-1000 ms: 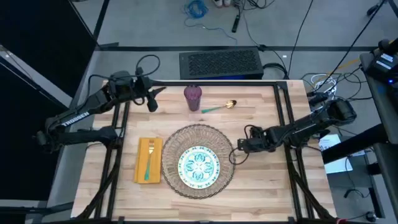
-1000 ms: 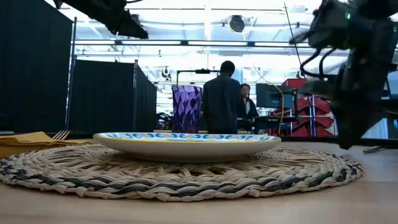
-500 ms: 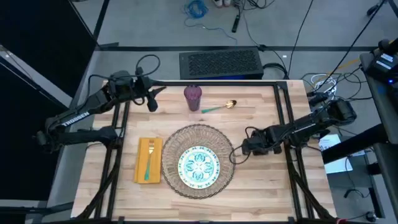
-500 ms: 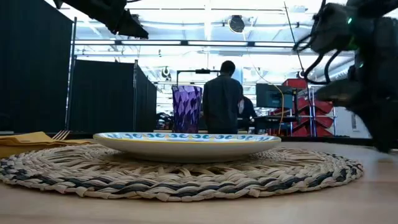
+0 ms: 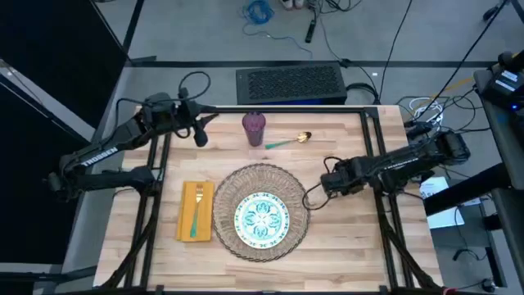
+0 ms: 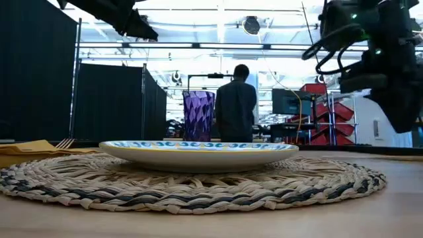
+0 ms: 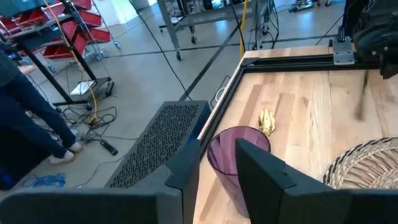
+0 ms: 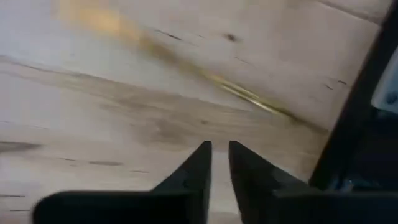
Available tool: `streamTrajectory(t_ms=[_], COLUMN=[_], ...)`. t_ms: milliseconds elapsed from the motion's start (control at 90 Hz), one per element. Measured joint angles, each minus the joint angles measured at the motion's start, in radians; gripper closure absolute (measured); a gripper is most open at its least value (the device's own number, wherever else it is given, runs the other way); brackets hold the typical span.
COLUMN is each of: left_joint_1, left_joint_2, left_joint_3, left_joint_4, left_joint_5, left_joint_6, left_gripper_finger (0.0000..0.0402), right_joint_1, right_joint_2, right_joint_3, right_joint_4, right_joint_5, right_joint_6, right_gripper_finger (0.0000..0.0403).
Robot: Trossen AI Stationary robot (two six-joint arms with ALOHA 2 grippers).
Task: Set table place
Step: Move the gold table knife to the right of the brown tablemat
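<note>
**Right arm pulling up and away from the mat**

Reading the high view as a clock face centred on the plate (image 5: pixel 262 220), the right gripper (image 5: pixel 326 182) is now hanging at about 2 o'clock, clear of the woven placemat (image 5: pixel 246 176). A second ago it was lower and just beside the mat's 3 o'clock rim. The low view agrees: it is rising off the table (image 5: pixel 344 238). Its fingers are drawn nearly together with nothing between them – so it is carrying nothing. A blurred golden streak is showing on the wood under it; what that is cannot be told. My reading is that this arm is finishing one step and turning toward the next piece.

The left gripper (image 5: pixel 199 135) is waiting at about 11 o'clock, beyond the far-left corner, fingers parted and empty.

The plate is sitting centred on the mat. The mustard napkin (image 5: pixel 184 221) is lying at 9 o'clock, just beside the mat, with the fork (image 5: pixel 195 211) resting on it. The purple cup (image 5: pixel 254 129) is standing at 12 o'clock, and the gold-and-teal spoon (image 5: pixel 291 141) is lying loose at 1 o'clock – probably the piece remaining to be placed.

The cup is standing near the spoon's handle end, so a reach from the right should be keeping wide of it. A loop of cable under the right wrist is trailing near the mat's rim. A person (image 6: pixel 234 106) is standing in the room well beyond the table.
</note>
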Motion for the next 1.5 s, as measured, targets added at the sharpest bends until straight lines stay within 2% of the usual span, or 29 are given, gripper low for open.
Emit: streamTrajectory(t_ms=[167,289,956,1200,1400,1500], left_joint_1=[0.0,0.0,0.0,0.0,0.0,0.0], left_joint_2=[0.0,0.0,0.0,0.0,0.0,0.0], left_joint_3=[0.0,0.0,0.0,0.0,0.0,0.0], left_joint_4=[-0.002,-0.006,-0.006,-0.01,-0.014,-0.017], left_joint_5=[0.0,0.0,0.0,0.0,0.0,0.0], left_joint_6=[-0.001,-0.004,-0.001,0.0,-0.001,-0.001], left_gripper_finger=[0.0314,0.0314,0.0314,0.0314,0.0314,0.0314], right_joint_1=[-0.064,-0.094,-0.117,-0.069,-0.049,-0.042], right_joint_2=[0.0,0.0,0.0,0.0,0.001,0.001], right_joint_3=[-0.035,-0.036,-0.036,-0.037,-0.103,-0.12], right_joint_4=[0.064,0.067,0.052,-0.011,0.103,0.102], right_joint_5=[0.013,0.013,-0.013,0.015,-0.01,-0.013], right_joint_6=[-0.124,-0.118,-0.06,-0.023,0.012,0.026], right_gripper_finger=[0.0241,0.0214,0.0225,0.0225,0.0225,0.0225])
